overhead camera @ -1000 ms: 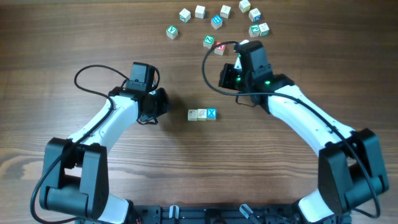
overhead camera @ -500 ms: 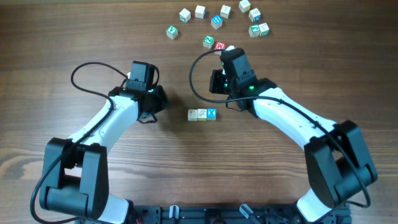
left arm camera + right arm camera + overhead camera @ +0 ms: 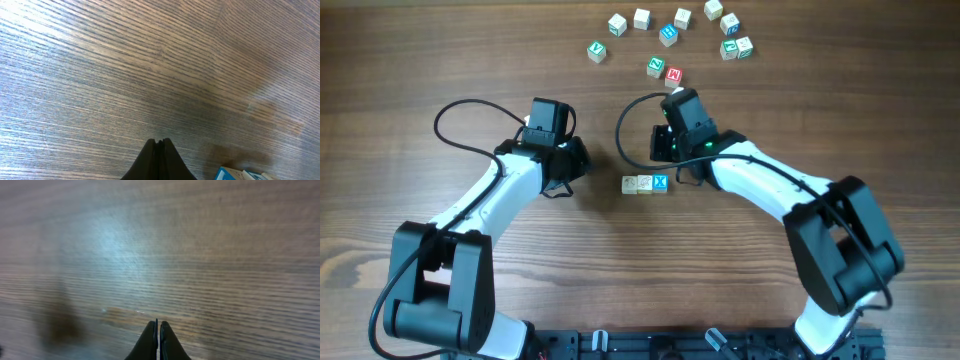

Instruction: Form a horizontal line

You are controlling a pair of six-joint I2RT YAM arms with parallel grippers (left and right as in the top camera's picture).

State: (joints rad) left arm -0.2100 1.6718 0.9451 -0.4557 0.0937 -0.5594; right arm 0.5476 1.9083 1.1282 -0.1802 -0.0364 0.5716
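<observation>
Viewing from overhead, you see the row of three cubes [image 3: 645, 184] lying near the middle of the wooden table [image 3: 440, 60], between your two arms. The cubes sit side by side, touching or nearly so, in a level left-to-right line. The two pale-topped cubes [image 3: 630, 184] take the left and middle places, and the blue X cube [image 3: 661, 182] is at the right end.

Your left gripper [image 3: 159, 143] hangs to the left of the row, apart from it, with its fingers pressed together on nothing. Its wrist view shows wood grain ahead and a blue-edged cube corner [image 3: 234, 174] at the lower right border, too cropped for you to tell which cube it is.

Your right gripper [image 3: 157, 325] sits just beyond the row's right end, near the blue X cube but apart from it. Its fingers are likewise pressed together and empty, with bare, blurred wood in front of them.

Well beyond the row, toward the far edge, loose cubes [image 3: 667, 34] lie scattered in a rough arc. Among them are green-lettered cubes [image 3: 595, 50] and one red-lettered cube [image 3: 673, 74], which lies nearest the right arm. A black cable [image 3: 470, 112] loops from each wrist.
</observation>
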